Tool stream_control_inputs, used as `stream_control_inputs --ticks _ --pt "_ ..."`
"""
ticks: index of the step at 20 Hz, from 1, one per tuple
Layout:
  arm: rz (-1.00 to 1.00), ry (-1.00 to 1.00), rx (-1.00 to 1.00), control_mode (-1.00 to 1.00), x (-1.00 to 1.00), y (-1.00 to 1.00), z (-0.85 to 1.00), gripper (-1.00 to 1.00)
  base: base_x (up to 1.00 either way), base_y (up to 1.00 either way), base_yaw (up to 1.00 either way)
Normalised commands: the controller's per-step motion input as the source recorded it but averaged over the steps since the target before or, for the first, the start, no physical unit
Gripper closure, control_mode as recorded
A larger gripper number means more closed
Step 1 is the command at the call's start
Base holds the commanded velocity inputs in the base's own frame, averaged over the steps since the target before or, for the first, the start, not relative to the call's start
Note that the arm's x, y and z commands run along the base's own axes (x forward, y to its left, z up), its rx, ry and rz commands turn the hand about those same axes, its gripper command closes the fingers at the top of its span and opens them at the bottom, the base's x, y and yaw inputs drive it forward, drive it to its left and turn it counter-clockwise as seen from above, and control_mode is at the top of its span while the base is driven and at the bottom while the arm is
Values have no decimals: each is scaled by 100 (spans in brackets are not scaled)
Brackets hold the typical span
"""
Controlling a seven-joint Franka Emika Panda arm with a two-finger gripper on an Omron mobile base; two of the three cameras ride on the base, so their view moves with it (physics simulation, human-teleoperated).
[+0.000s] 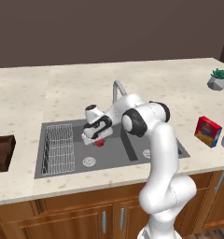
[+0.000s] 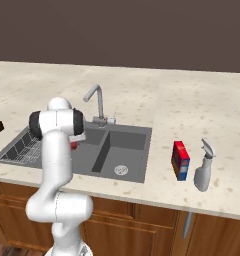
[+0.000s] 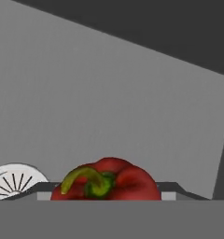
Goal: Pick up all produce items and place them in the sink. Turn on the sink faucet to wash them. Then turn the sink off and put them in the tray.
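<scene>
The red, blue and yellow box [image 1: 207, 131] shows no readable print. The gripper [image 1: 98, 138] clasps the red bell pepper [image 3: 107, 183], half hidden by fingers.

place: kitchen | signs: stone counter [image 1: 132, 74], double sink [image 1: 62, 125], faucet [image 2: 95, 100], wooden cabinets [image 1: 86, 214]

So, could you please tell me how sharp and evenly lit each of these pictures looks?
Left base view: flat, even light, no glare, crisp small red pepper under the gripper. Right base view: equally sharp, soft shading inside the dark grey double-basin sink. Hand view: slightly soft close-up, pepper cropped low.
</scene>
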Motion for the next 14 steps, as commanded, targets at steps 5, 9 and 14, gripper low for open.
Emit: stream_control_inputs --ticks 5,9,14 --pt "0 -18 0 -100 -63 22 100 100 0 0 0" --pt "0 -9 0 -100 -44 21 100 100 0 0 0" --pt "1 -1 0 -100 -24 20 100 100 0 0 0"
